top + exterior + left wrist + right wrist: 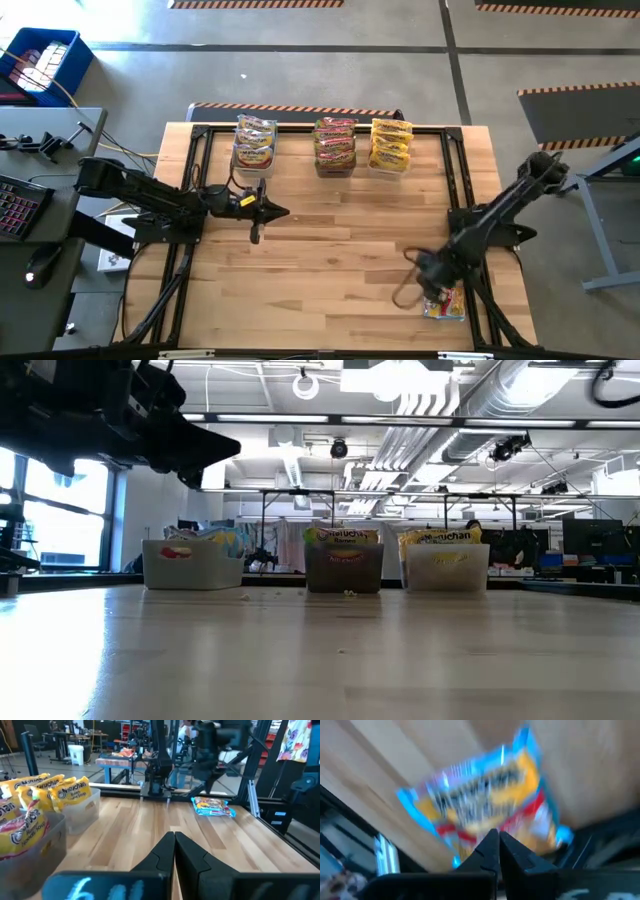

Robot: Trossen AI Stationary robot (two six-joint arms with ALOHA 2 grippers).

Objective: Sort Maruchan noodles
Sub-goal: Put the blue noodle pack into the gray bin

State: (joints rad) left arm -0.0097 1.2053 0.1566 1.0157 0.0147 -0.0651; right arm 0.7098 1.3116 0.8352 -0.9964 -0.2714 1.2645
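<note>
One Maruchan noodle packet (446, 306), yellow with blue edges and a red band, lies flat on the table near its right near corner. It also shows in the left wrist view (213, 806) and, blurred, in the right wrist view (485, 805). My right gripper (498, 839) is shut and hovers just above the packet (432, 288); the left wrist view shows a gap between them. My left gripper (174, 840) is shut and empty, above the table's left middle (280, 212), pointing toward the right edge. Other packets stand in three tubs at the far edge.
Three tubs stand in a row along the far edge: a clear left tub (254, 145), a dark middle tub (334, 148) and a clear right tub (390, 146), each holding several packets. A black frame (455, 170) runs along the table's sides. Bare wood lies between the arms.
</note>
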